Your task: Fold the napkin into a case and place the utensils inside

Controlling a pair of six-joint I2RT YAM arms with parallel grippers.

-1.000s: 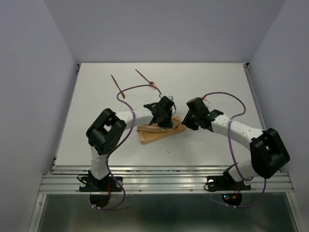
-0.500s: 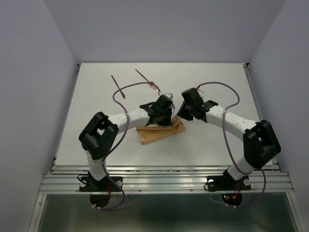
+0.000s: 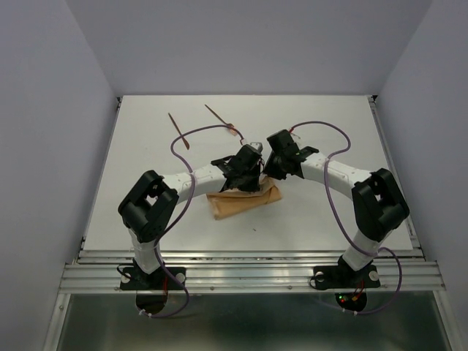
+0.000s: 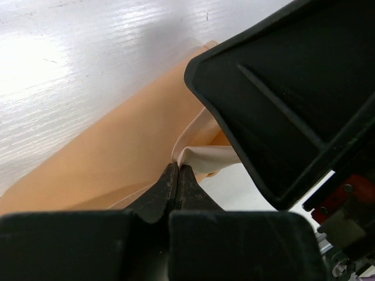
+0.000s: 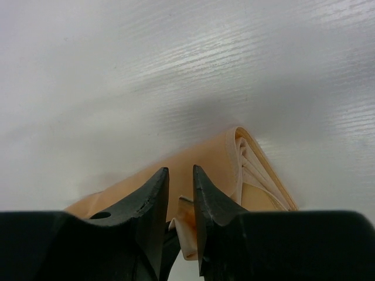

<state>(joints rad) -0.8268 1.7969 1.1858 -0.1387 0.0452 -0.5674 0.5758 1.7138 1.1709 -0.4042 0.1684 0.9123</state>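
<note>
- Napkin (image 4: 117, 152): tan, soft, paper-like sheet; matt, smooth on broad faces, creased at folds, paler on the inner layers shown at lower right of the right wrist view.
- Bench (image 3: 329, 117): white board, faint satin sheen, fine parallel grain lines.
- Left end effector (image 4: 177, 171), right end effector (image 5: 180, 175): black moulded plastic, matt, lightly textured.
- Utensils (image 3: 221, 119): reddish-brown; material too small to tell.
- Arm links (image 3: 338, 174): white plastic, slightly glossy.
- Rail (image 3: 248, 267), bottom of frame: ribbed, brushed bare metal.

White table (image 3: 329, 219), pale lilac walls (image 3: 44, 110), seemingly aluminium front rail (image 3: 248, 274)
</note>
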